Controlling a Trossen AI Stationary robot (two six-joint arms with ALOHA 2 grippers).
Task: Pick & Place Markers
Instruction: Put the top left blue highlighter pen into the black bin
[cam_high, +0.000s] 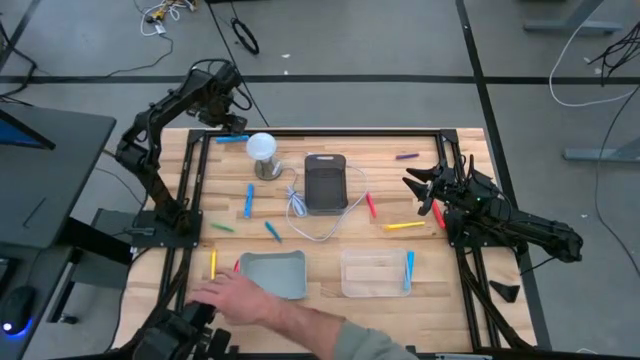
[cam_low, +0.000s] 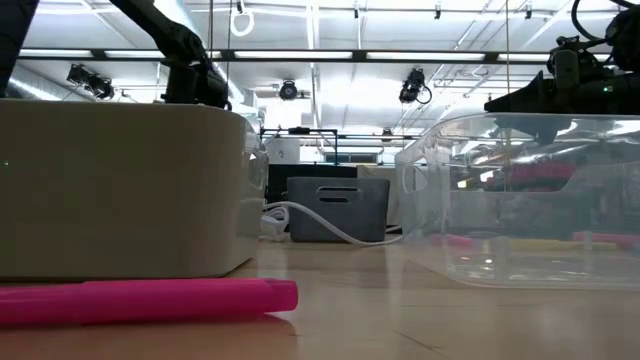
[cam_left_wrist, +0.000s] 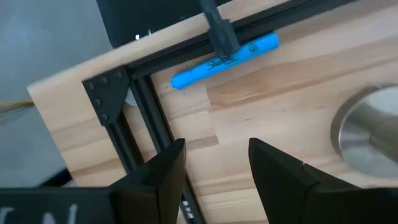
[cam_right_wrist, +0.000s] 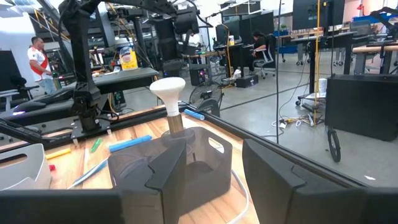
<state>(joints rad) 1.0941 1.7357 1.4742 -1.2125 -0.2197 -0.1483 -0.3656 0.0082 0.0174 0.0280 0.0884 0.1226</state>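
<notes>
Biggest risk first: a person's hand (cam_high: 232, 297) is on the table at the near edge, touching the grey bin (cam_high: 272, 273). If you swing either arm toward that bin now, you can hit the hand. Hold off until it clears.

Your left gripper (cam_left_wrist: 214, 177) hovers over the far left corner of the table, fingers spread, holding nothing. Its target looks like the blue marker (cam_left_wrist: 225, 60) lying right against the black frame rail (cam_left_wrist: 149, 106). Come down carelessly and one finger lands on the rail, or the marker rolls along it and slips the pinch. A rod crosses over the marker in the left wrist view, so watch clearance there too.

Your right gripper (cam_right_wrist: 208, 168) sits over the right side of the table, fingers apart, empty.

The markers are short, thin, capped sticks, scattered flat and well apart. In the high view: a purple one (cam_high: 406, 156) far right, a yellow one (cam_high: 404, 226) near the right gripper, a red one (cam_high: 371, 206) beside the dark box (cam_high: 325, 183), a blue one (cam_high: 249, 199) mid-left. One blue marker (cam_high: 409, 271) lies against the outside of the clear bin (cam_high: 375, 272). A pink marker (cam_low: 148, 300) lies close to the low camera.
</notes>
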